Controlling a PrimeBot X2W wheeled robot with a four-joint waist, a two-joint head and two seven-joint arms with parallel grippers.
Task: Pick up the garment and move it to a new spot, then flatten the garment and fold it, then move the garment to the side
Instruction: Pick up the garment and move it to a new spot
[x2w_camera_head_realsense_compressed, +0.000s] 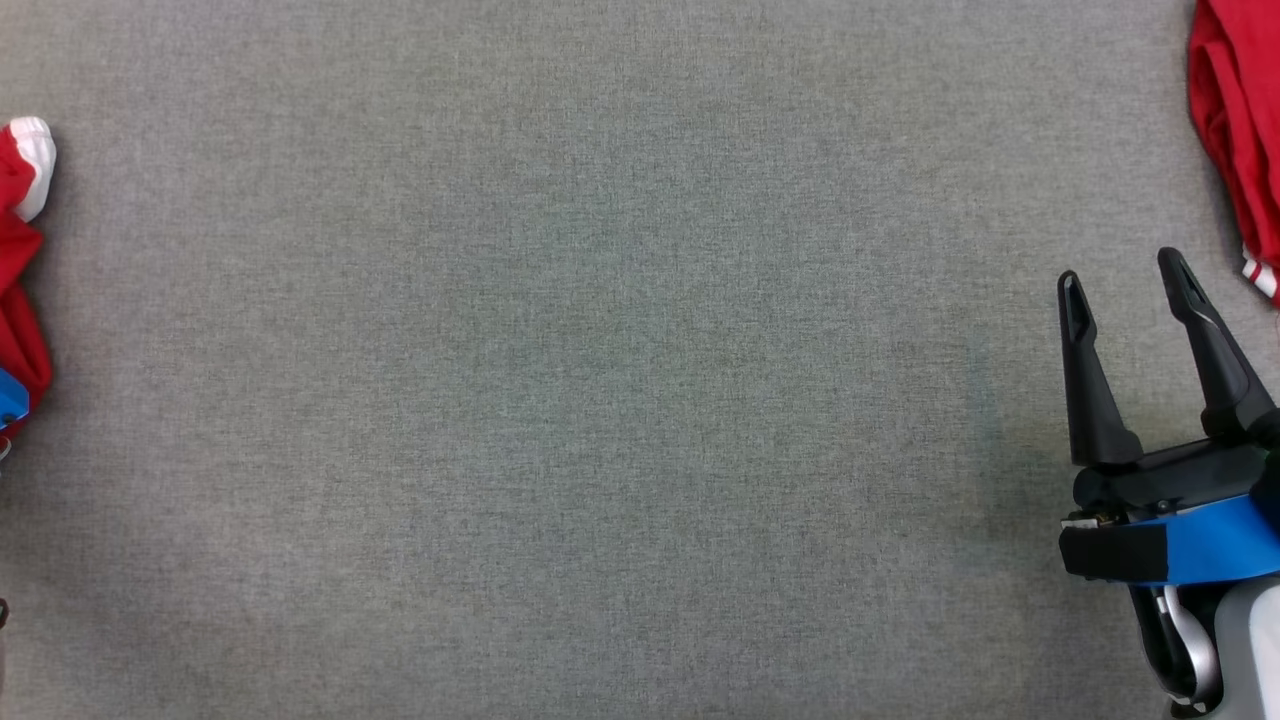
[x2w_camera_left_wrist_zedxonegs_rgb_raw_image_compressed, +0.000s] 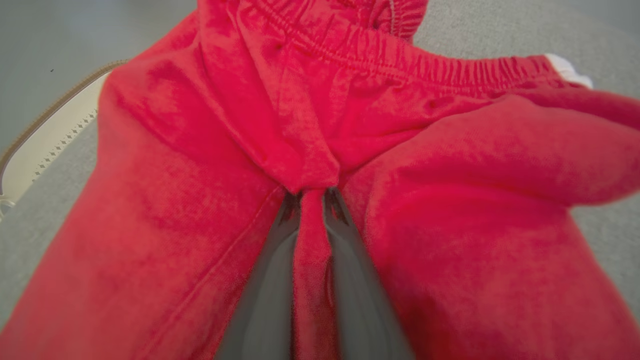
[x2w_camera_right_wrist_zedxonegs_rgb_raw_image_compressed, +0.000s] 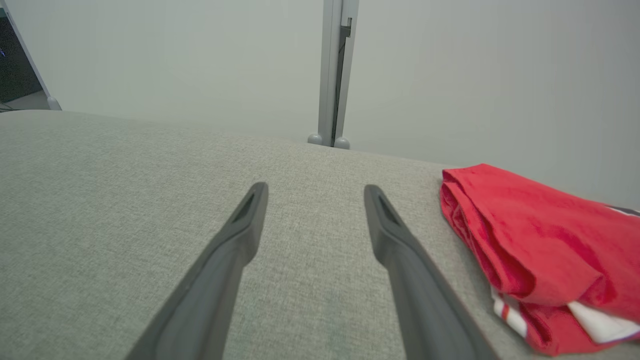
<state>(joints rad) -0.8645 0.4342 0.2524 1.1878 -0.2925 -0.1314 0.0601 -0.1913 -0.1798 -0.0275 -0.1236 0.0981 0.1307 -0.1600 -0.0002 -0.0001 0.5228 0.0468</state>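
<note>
The garment (x2w_camera_left_wrist_zedxonegs_rgb_raw_image_compressed: 475, 165) is red, with an elastic waistband (x2w_camera_left_wrist_zedxonegs_rgb_raw_image_compressed: 400, 57) and a white trim. In the left wrist view my left gripper (x2w_camera_left_wrist_zedxonegs_rgb_raw_image_compressed: 312, 197) is shut on a pinched fold of it just below the waistband. In the head view a bit of this garment (x2w_camera_head_realsense_compressed: 18, 270) lies at the left edge of the grey cloth table (x2w_camera_head_realsense_compressed: 600, 400). My right gripper (x2w_camera_head_realsense_compressed: 1125, 275) stands open at the lower right with nothing between its fingers, hovering above the table (x2w_camera_right_wrist_zedxonegs_rgb_raw_image_compressed: 150, 200) in the right wrist view as well, jaws wide (x2w_camera_right_wrist_zedxonegs_rgb_raw_image_compressed: 315, 195).
A second red garment (x2w_camera_right_wrist_zedxonegs_rgb_raw_image_compressed: 540, 250) with white stripes (x2w_camera_head_realsense_compressed: 1235, 130) lies folded at the table's far right, close beside my right gripper. A grey post (x2w_camera_right_wrist_zedxonegs_rgb_raw_image_compressed: 335, 70) and a pale wall stand behind the table. A curved cream object shows left of the held garment.
</note>
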